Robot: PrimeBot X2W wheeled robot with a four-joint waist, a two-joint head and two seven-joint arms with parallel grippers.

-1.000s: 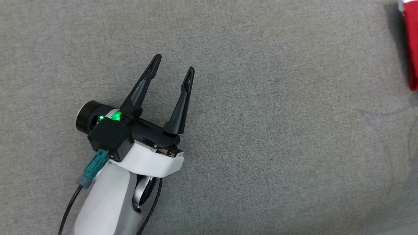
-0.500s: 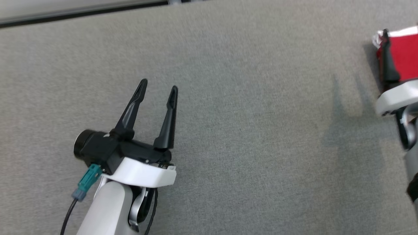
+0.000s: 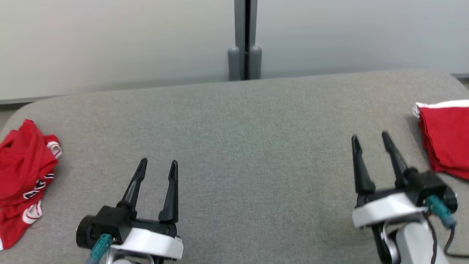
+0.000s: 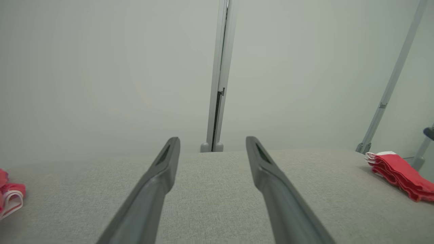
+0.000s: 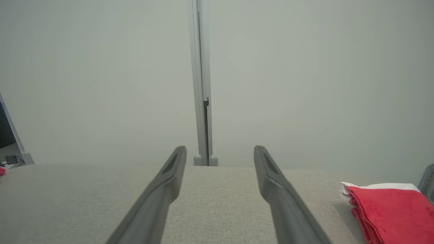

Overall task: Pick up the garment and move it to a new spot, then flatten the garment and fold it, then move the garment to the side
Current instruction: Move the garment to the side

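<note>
Garment folded, right edge of grey surface; crumpled red clothes far left; both jaws apart.

You have two items on the table.

1. Crumpled garment: red, with white trim and dark-and-white lettering. It is bunched in a loose, unfolded heap at the left edge of the table.
2. Folded garment: red, with a white band along its far side. It lies flat in neat layers at the right edge, near the far right corner, with the layered edges facing the table's middle.
</note>
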